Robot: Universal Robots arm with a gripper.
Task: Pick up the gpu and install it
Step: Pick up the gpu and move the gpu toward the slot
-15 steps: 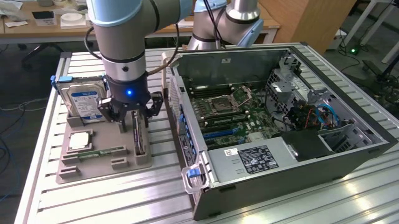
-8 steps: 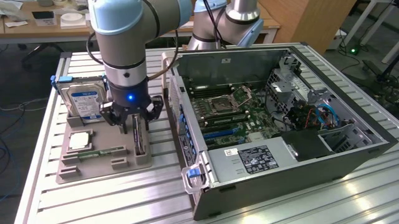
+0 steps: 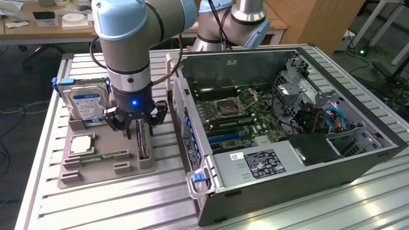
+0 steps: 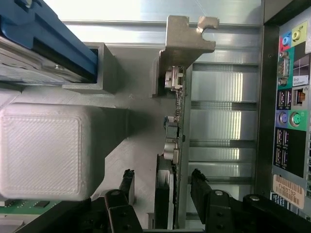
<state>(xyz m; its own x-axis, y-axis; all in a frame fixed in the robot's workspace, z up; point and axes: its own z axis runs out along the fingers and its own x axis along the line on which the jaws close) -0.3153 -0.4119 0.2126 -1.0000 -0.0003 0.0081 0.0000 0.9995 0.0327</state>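
The gpu [image 3: 144, 145] is a thin dark card with a silvery end bracket. It stands on its edge in a slot of the grey holder tray [image 3: 96, 173], beside the open computer case [image 3: 288, 129]. My gripper [image 3: 137, 128] hangs just over the card, open, with one finger on each side and neither touching. In the wrist view the gpu [image 4: 173, 121] runs edge-on between the black fingertips [image 4: 127, 177], and its bracket [image 4: 187, 34] lies at the far end. My gripper [image 4: 162, 178] straddles the card there with a gap on both sides.
The tray also holds an upright hard drive [image 3: 86, 106] with a blue-white label, a square processor [image 3: 82, 143] and a green memory stick [image 3: 105, 156]. The case's rear port panel [image 4: 289, 121] sits close beside the card. Blue slots [image 3: 227, 136] show on the motherboard inside the case.
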